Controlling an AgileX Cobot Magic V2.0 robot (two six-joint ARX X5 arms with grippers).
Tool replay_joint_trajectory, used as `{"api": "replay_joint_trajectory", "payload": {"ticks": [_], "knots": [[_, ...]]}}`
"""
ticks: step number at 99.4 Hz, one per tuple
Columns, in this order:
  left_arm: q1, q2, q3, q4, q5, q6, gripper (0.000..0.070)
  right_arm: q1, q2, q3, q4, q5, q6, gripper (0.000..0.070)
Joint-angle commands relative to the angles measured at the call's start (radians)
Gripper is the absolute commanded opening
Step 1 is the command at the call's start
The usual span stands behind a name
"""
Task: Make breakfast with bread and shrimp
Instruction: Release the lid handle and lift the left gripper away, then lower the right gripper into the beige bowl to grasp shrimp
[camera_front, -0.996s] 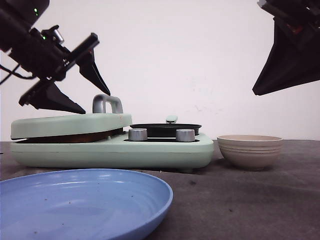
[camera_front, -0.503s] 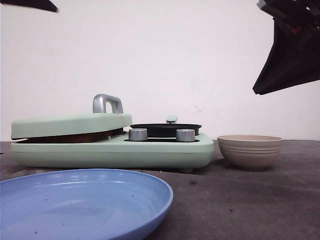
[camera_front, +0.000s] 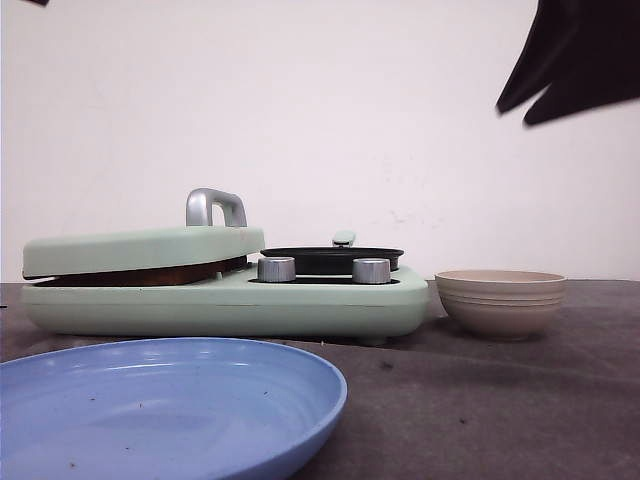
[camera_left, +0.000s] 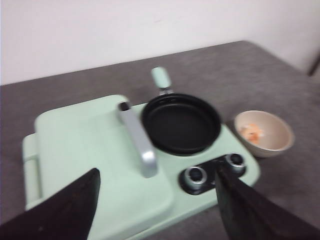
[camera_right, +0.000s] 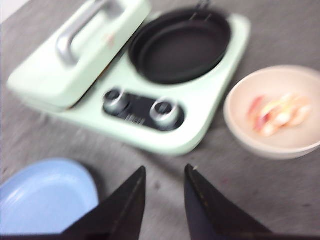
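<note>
Resting in a round beige bowl (camera_right: 280, 117), the orange-pink shrimp pieces (camera_right: 277, 114) lie just beside the mint-green breakfast cooker (camera_front: 225, 300) on the dark grey table (camera_front: 500, 400). The cooker's hinged lid (camera_left: 95, 155) is down; a thin brown edge, perhaps the bread, shows beneath it. A black round pan (camera_left: 181, 123) sits empty. The left pincer (camera_left: 157, 200) is spread wide, holding nothing. The right pincer (camera_right: 164, 192) is narrowly parted, empty. A blue plate (camera_front: 160, 410) lies nearest.

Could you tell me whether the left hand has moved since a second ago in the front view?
Yes. It was already mostly out of the front view; it has risen slightly further, with only a dark tip at the top-left corner.
</note>
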Motion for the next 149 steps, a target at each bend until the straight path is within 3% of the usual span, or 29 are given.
{"api": "replay_joint_trajectory", "payload": {"ticks": [1,14,26,33,46,100,149], "knots": [[-0.003,-0.019,-0.012,0.006,0.01,0.006,0.0393,-0.014,0.018,0.06,-0.043,0.024,0.005,0.0147],[-0.003,-0.093,-0.065,0.021,0.023,-0.005,0.0393,-0.087,0.059,0.164,-0.143,0.032,-0.023,0.0153],[-0.003,-0.159,-0.097,0.023,0.022,-0.005,0.0393,-0.163,0.122,0.246,-0.222,0.019,-0.047,0.0235],[-0.003,-0.192,-0.107,0.023,0.022,-0.004,0.0393,-0.203,0.17,0.282,-0.257,-0.015,-0.06,0.0281],[-0.003,-0.233,-0.113,0.013,0.019,-0.001,0.0393,-0.28,0.273,0.329,-0.289,-0.098,-0.066,0.0283],[-0.003,-0.263,-0.113,-0.028,-0.008,0.025,0.0393,-0.434,0.713,0.397,-0.22,-0.214,-0.074,0.0283],[-0.003,-0.262,-0.113,-0.054,-0.008,0.026,0.0393,-0.481,0.853,0.398,-0.12,-0.245,-0.08,0.0282]]}}
